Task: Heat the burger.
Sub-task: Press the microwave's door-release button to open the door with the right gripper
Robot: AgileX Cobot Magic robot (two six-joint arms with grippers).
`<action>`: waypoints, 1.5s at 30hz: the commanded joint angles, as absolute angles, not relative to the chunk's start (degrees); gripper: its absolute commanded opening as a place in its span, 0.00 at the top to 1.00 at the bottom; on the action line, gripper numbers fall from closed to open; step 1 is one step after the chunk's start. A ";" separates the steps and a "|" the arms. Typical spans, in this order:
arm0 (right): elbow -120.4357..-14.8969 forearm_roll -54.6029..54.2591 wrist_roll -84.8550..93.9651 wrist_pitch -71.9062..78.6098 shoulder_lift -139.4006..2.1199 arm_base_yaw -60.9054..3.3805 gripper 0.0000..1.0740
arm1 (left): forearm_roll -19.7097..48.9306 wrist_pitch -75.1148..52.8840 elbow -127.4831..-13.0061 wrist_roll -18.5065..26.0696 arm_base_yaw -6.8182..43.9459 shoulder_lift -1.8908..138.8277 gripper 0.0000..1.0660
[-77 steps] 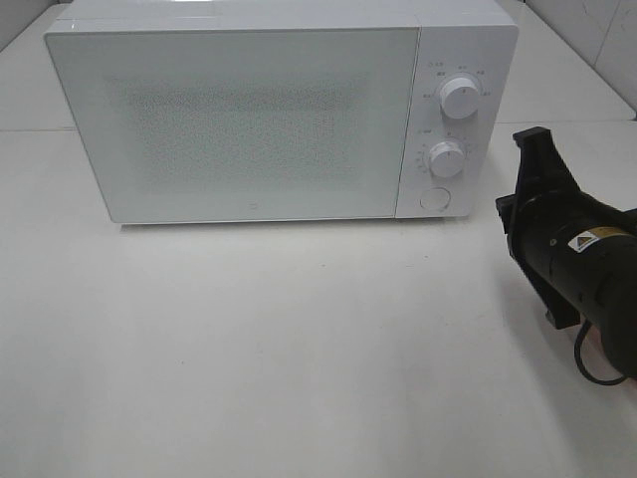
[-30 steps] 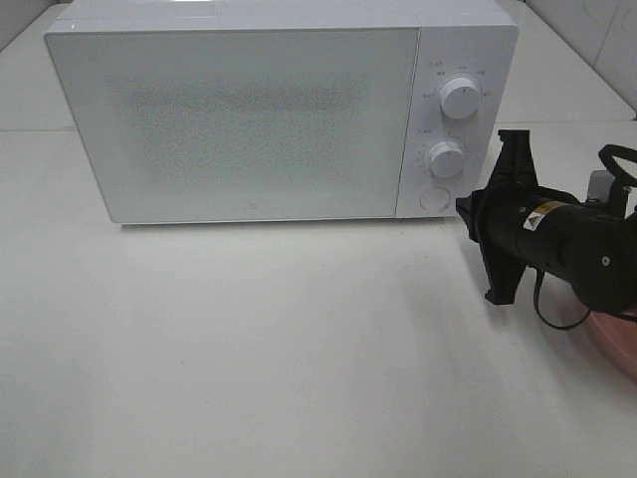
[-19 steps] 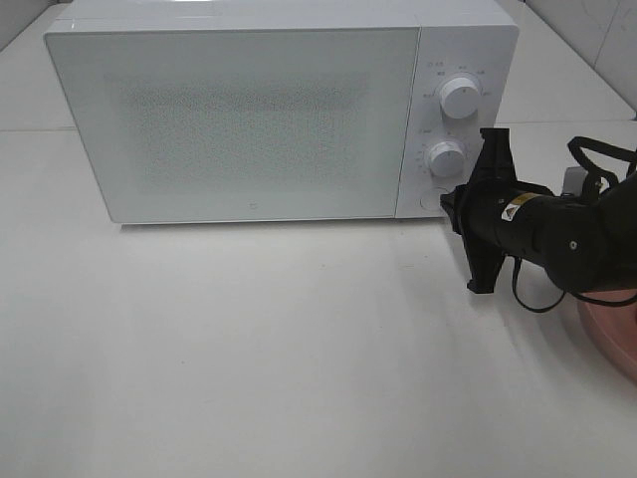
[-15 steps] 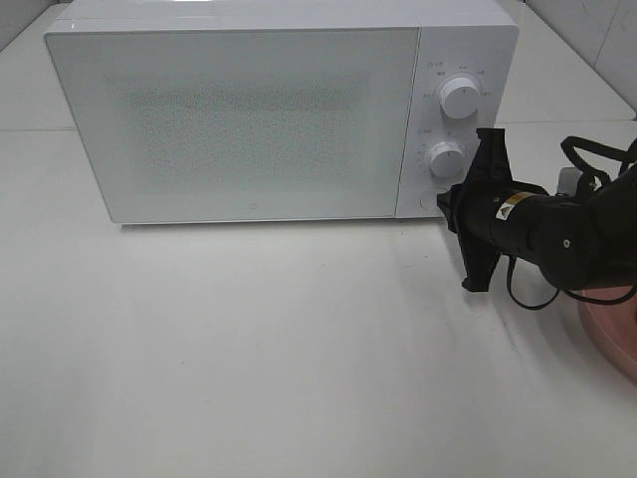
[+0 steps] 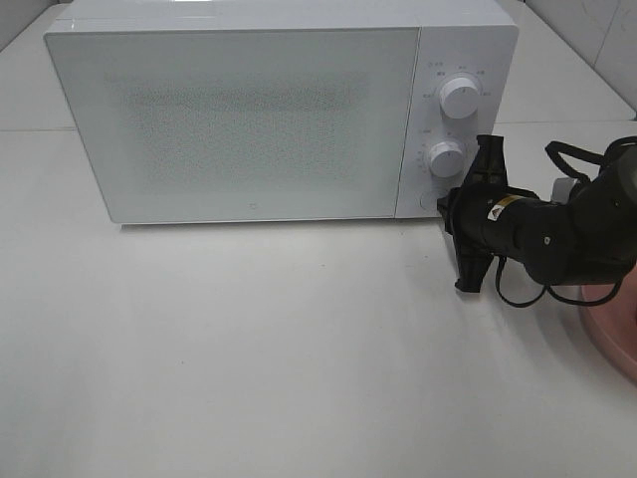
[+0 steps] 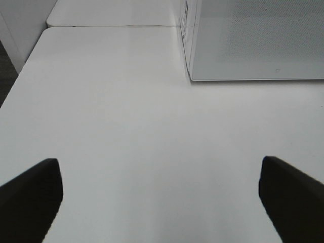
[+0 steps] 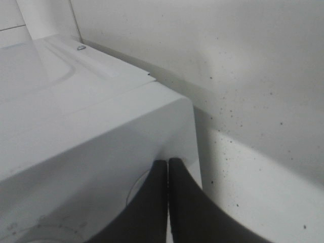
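The burger is out of view. The white microwave [image 5: 249, 119] stands at the back of the table with its door closed; its lower front corner also shows in the left wrist view [image 6: 253, 40]. My right gripper [image 5: 445, 203] is shut with nothing in it, and its tips sit at the round button [image 5: 429, 200] at the bottom of the control panel. In the right wrist view the closed fingertips [image 7: 167, 163] rest against the microwave's front [image 7: 101, 131] at that button's rim. My left gripper [image 6: 162, 202] is open and empty above the bare table.
Two round knobs [image 5: 459, 97] [image 5: 447, 157] sit above the button. The rim of a pink plate [image 5: 615, 329] shows at the right edge, partly under my right arm. The white table [image 5: 279, 339] stretches in front of the microwave.
My right gripper has moved left from the table's right side up to the microwave's round button. The pink plate's rim came into view behind the arm. The left arm has not moved.
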State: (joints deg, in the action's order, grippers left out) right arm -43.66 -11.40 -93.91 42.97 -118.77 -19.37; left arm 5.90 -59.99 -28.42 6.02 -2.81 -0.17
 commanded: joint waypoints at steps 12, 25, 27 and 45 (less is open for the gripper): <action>-44.98 -10.60 -94.31 46.93 -118.77 -19.19 1.00 | 6.13 -59.30 -28.42 5.61 -3.04 -1.66 0.05; -44.98 -9.57 -95.51 52.20 -118.60 -19.19 1.00 | 6.13 -59.30 -28.42 5.61 -3.04 -1.66 0.05; -44.98 -10.43 -95.05 53.29 -118.60 -19.19 1.00 | 6.13 -59.30 -28.42 5.61 -3.04 -1.66 0.05; -50.71 -18.91 -88.46 68.64 -120.15 -19.19 1.00 | 6.13 -59.30 -28.42 5.61 -3.04 -1.66 0.05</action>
